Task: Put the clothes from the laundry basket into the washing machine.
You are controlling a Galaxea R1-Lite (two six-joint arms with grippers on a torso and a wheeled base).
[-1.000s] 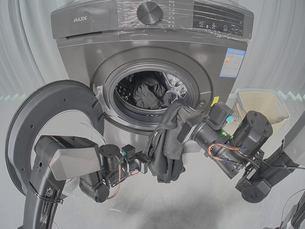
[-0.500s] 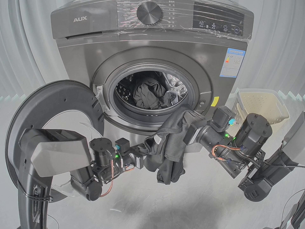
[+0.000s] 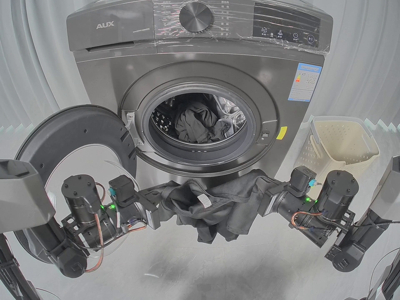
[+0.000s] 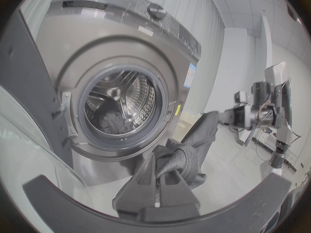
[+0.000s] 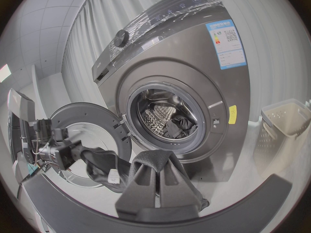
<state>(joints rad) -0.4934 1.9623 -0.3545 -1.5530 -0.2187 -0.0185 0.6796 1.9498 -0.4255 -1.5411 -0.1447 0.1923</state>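
Low in the centre of the head view, a dark grey garment (image 3: 216, 207) hangs stretched between the 2 grippers, sagging in the middle with 1 loose end drooping below. At lower left the left gripper (image 3: 157, 208) is clamped on a bunched edge. At lower right the right gripper (image 3: 266, 194) pinches the opposite edge, and each wrist view shows cloth folded over closed fingertips. The fabric looks soft, thin and matte, with a small white label (image 3: 203, 201) near its middle.

Just behind stands the washing machine (image 3: 125, 71), brushed grey metal, its round door (image 3: 71, 142) swung open at the left of frame. Inside the ribbed, perforated steel drum (image 3: 227, 109) lies 1 crumpled dark garment (image 3: 196, 123). At the right of frame the cream, perforated plastic laundry basket (image 3: 346, 146) shows no clothes in its visible part.

The step in hand looks like spreading the garment out in front of the machine. Next, both ends need drawing wider apart, so the sagging middle opens out
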